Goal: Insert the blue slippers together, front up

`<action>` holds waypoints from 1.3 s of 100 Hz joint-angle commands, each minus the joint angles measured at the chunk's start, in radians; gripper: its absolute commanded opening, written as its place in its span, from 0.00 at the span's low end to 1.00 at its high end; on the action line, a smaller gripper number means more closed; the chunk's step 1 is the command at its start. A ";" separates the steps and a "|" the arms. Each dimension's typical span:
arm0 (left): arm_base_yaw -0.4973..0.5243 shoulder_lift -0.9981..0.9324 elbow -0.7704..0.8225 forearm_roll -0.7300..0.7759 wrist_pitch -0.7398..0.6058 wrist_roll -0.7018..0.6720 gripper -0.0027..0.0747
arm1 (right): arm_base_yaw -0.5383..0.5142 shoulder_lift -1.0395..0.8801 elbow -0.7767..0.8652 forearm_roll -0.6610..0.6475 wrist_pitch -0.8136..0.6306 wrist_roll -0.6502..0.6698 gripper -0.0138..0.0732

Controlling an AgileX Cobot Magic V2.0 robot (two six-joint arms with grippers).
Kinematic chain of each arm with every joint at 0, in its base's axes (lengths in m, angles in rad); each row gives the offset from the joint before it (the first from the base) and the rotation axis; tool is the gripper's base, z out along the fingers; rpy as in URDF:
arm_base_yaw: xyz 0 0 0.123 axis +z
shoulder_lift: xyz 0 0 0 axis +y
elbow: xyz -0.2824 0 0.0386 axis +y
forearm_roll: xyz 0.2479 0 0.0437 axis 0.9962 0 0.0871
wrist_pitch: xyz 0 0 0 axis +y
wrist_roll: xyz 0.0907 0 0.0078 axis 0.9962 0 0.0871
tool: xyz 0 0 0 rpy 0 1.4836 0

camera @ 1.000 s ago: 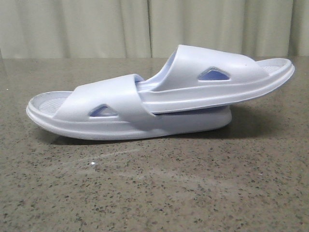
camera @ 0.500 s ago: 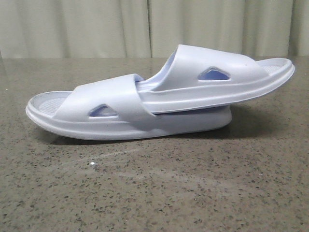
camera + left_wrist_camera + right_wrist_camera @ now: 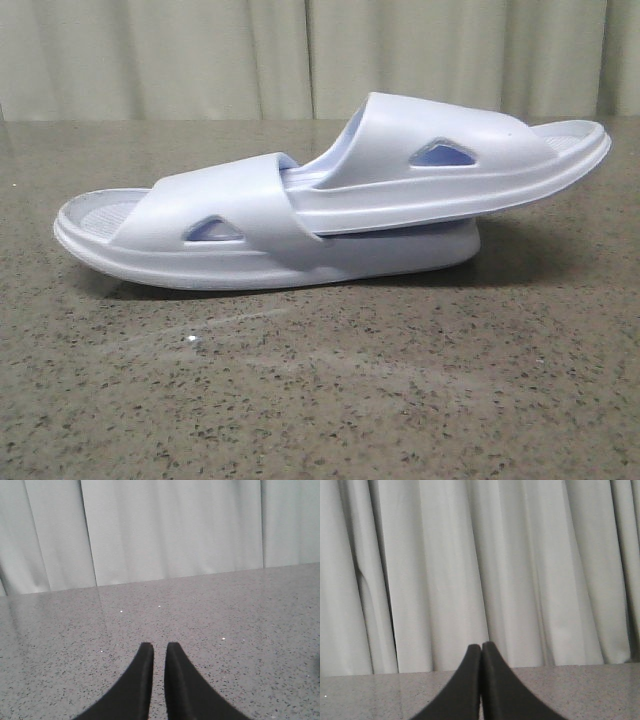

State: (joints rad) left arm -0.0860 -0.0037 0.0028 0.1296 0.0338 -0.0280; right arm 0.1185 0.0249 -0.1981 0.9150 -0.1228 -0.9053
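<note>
The blue slippers lie nested on the table in the front view. The lower slipper [image 3: 232,222] rests flat on its sole. The upper slipper [image 3: 440,172] has one end pushed under the lower one's strap, and its other end rises to the right past the lower slipper's end. Neither gripper shows in the front view. In the left wrist view my left gripper [image 3: 159,647] hangs over bare table, its fingers nearly together with only a thin slit between them and nothing held. My right gripper [image 3: 481,646] has its fingertips pressed together, empty, and faces the curtain.
A speckled grey-brown stone table [image 3: 320,400] carries the pair. A pale pleated curtain [image 3: 300,50] hangs behind the table's far edge. Neither wrist view shows the slippers.
</note>
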 commanded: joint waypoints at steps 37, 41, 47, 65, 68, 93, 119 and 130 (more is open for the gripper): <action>-0.009 -0.030 0.008 -0.011 -0.083 -0.012 0.06 | -0.059 0.010 0.064 -0.722 0.082 0.746 0.04; -0.009 -0.030 0.008 -0.011 -0.083 -0.012 0.06 | -0.083 0.010 0.079 -0.801 0.103 0.836 0.04; -0.009 -0.030 0.008 -0.011 -0.083 -0.012 0.06 | -0.118 0.010 0.094 -0.883 0.132 0.955 0.04; -0.009 -0.030 0.008 -0.011 -0.083 -0.012 0.06 | -0.173 -0.054 0.155 -0.915 0.159 0.998 0.04; -0.009 -0.030 0.008 -0.011 -0.083 -0.012 0.06 | -0.178 -0.058 0.169 -0.915 0.153 0.998 0.04; -0.009 -0.030 0.008 -0.011 -0.083 -0.012 0.06 | -0.178 -0.056 0.230 -0.927 0.153 1.023 0.04; -0.009 -0.030 0.008 -0.011 -0.083 -0.012 0.06 | -0.178 -0.056 0.230 -0.938 0.153 1.023 0.04; -0.009 -0.030 0.008 -0.011 -0.083 -0.012 0.06 | -0.178 -0.056 0.230 -0.938 0.153 1.023 0.04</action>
State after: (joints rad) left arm -0.0860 -0.0037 0.0028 0.1296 0.0319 -0.0322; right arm -0.0539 -0.0094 0.0095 -0.0114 0.1086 0.1181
